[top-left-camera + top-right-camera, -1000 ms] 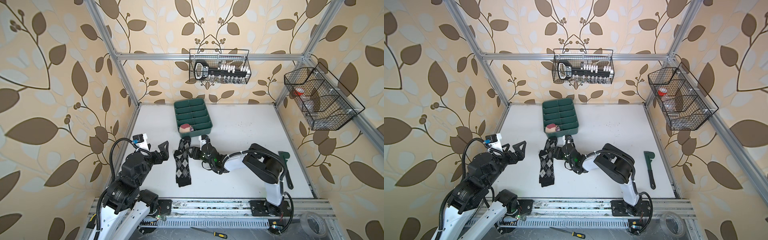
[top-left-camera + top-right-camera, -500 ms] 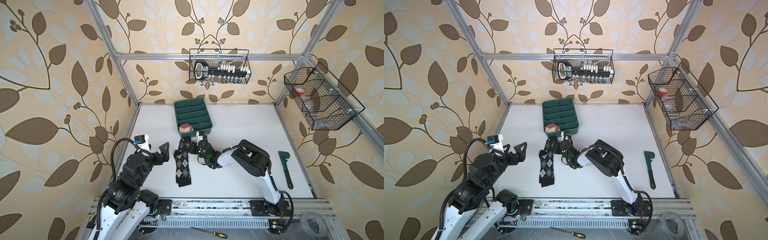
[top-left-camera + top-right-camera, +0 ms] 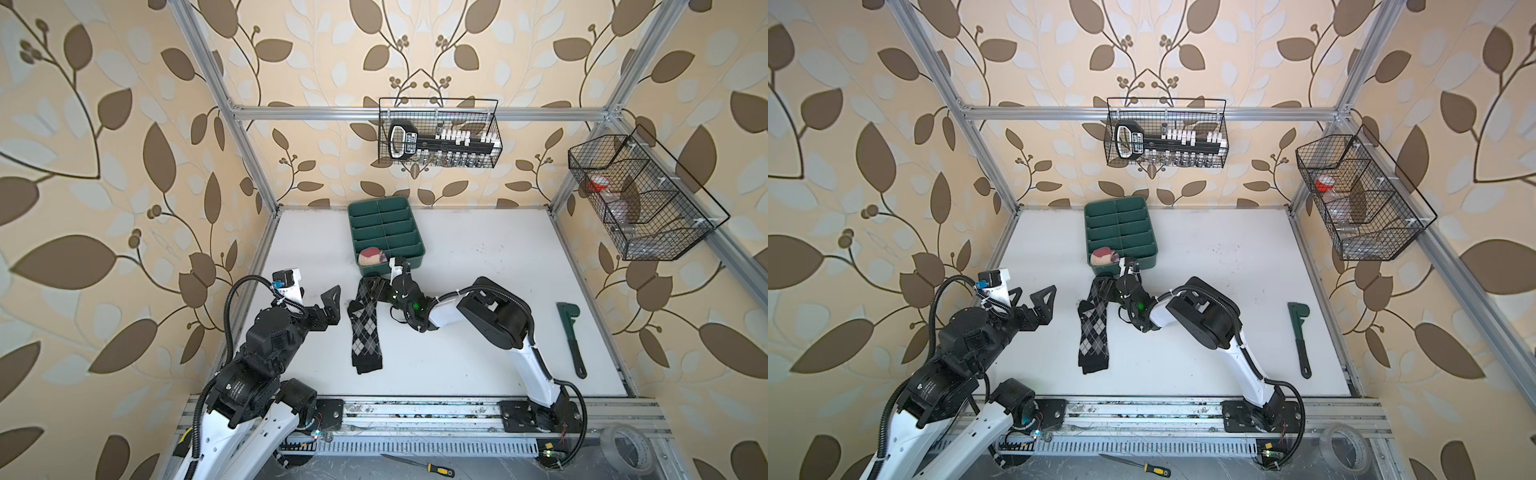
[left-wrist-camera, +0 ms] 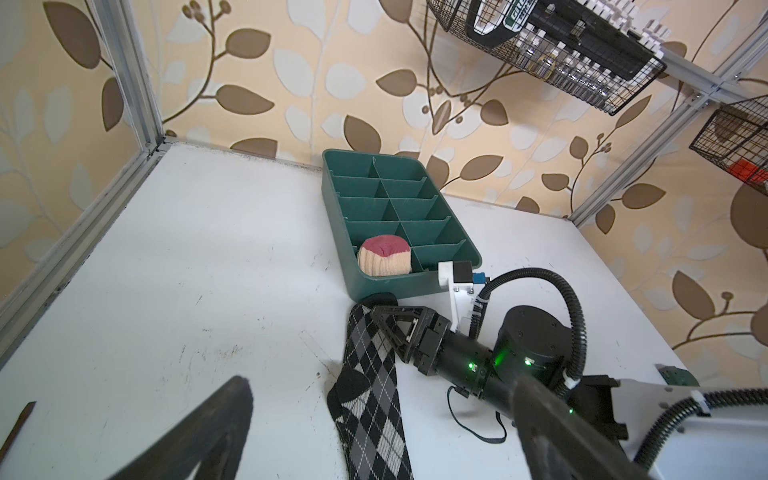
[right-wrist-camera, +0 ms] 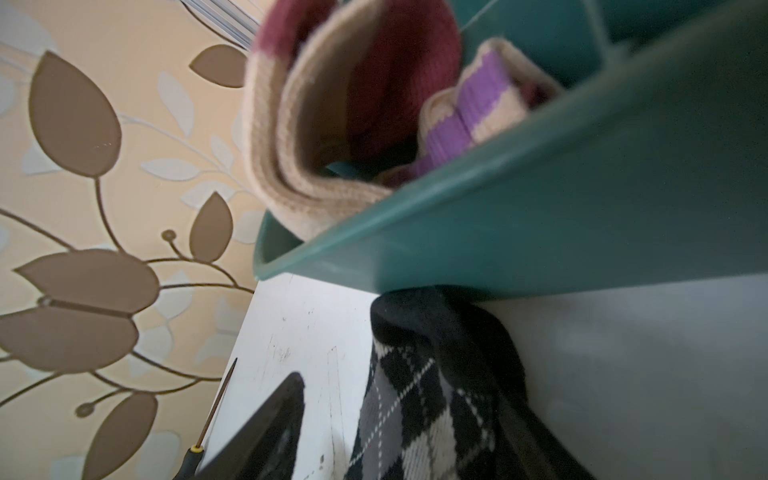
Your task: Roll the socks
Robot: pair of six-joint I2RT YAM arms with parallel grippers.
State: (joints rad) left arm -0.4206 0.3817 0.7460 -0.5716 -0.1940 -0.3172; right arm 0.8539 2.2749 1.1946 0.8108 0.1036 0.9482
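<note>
- Right claw [image 3: 374, 286] sat low over the far end of the long black-grey-white argyle sock [image 3: 365, 328]. Its jaws were partly parted and straddled the black toe. In the right wrist view one finger stood on bare surface clear of the fabric, so nothing looked gripped.
- Left claw [image 3: 1036, 293] hung wide open and empty, near the sock's heel on its left side.
- The argyle sock lay flat on the white worktop [image 3: 478, 257]. Its long axis ran from the tray towards the front rail, with the toe touching the tray's near wall and the cuff nearest the rail.
- The roll would probably have to start at the toe and travel down that axis towards the cuff. The right arm was the nearer to that starting end, and the left arm was nearer the sock's upper middle.
- The dark green plastic divider tray [image 4: 390, 286] held the rolled ribbed beige sock with a maroon patch [image 4: 384, 255] in its near left compartment. The other compartments that showed were empty.
- The black wire basket on the back wall [image 3: 384, 158] carried a black-handled rack of small white pieces. The black wire basket on the side wall [image 3: 673, 245] held a few clear items, one with red on it, too small to name.
</note>
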